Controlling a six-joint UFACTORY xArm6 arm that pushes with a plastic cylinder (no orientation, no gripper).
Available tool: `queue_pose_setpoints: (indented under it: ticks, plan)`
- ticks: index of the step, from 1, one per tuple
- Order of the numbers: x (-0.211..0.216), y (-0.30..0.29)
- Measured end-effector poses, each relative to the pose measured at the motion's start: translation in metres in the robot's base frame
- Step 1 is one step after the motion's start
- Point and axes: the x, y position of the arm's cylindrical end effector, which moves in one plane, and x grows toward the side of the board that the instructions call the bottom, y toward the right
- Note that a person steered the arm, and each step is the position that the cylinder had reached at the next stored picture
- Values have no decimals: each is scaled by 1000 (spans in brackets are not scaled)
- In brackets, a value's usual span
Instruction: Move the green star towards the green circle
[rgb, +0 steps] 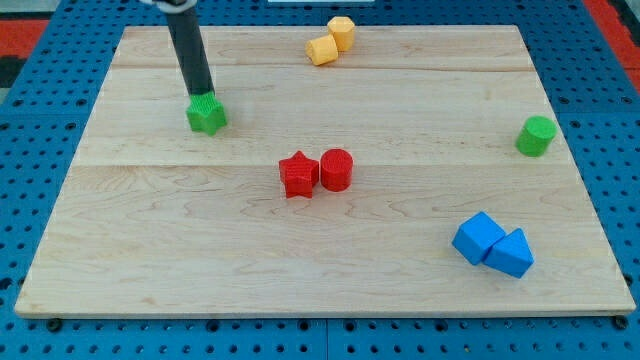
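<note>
Rod tip sits at the top edge of the green star, touching it or nearly so, on the star's upper-left side. No pincer on this arm: it ends in a plain rod, so there is nothing to be wide, narrow or holding.

Green star: upper left of the board. Green circle: far right, slightly lower in the view. The two are well apart, almost the full width of the board between them.

Other blocks: red star and red circle, touching, near the middle. Two yellow blocks, touching, at the top edge. Two blue blocks, touching, lower right.

Containers: none on the board; nothing sits in or on anything but the bare wood.

Risks, as I judge them:
- Tip is above the star, not on its left. A push from here would likely send it toward the view's bottom, not rightward to the circle. The tip probably needs to get round to the star's left side first.
- Off-centre contact on a star's points could spin it or let it slip off the rod.
- A path drifting downward could clip the red pair and drag them along.
- Overshooting at the end could knock the green circle toward the right edge.
</note>
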Motion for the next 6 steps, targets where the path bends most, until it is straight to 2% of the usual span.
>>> queue_pose_setpoints:
  ticks: [1, 2, 3, 6]
  plan:
    - [4, -44]
    - [24, -61]
    - [39, 30]
    - [41, 256]
